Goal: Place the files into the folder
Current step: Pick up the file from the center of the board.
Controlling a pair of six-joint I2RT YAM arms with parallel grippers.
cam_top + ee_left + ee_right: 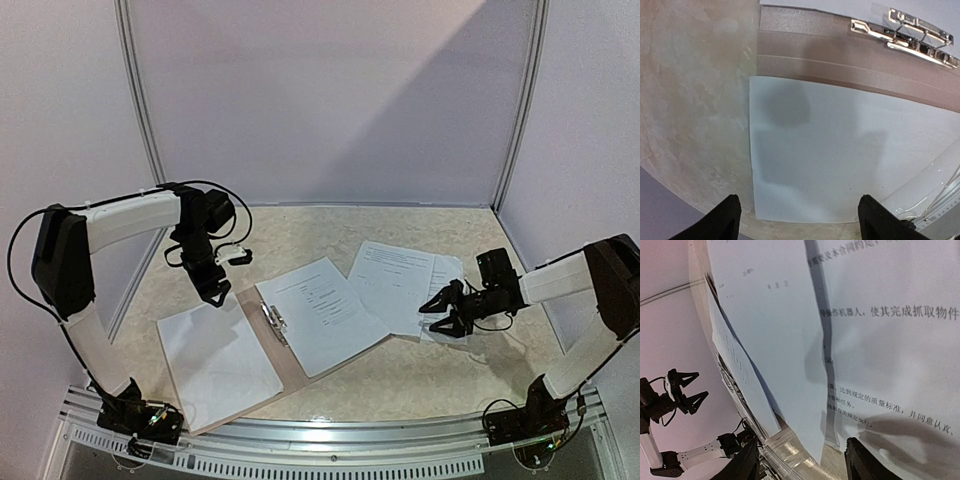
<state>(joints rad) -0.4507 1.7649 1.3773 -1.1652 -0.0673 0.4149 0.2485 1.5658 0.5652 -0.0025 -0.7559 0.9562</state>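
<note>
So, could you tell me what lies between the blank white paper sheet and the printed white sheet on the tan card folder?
A bare strip of the tan card folder bearing its small metal clip, clearest in the top view.

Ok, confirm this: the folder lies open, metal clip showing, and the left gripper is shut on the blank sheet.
Wrong on the grip: the left wrist view shows the left gripper open, clear of the blank sheet. The folder does lie open, metal clip showing.

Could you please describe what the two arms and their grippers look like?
Both the left arm and right arm have white tubular links with chunky black joints. The left gripper and right gripper are black with pointed fingers. Thin black cables loop along each arm.
</note>
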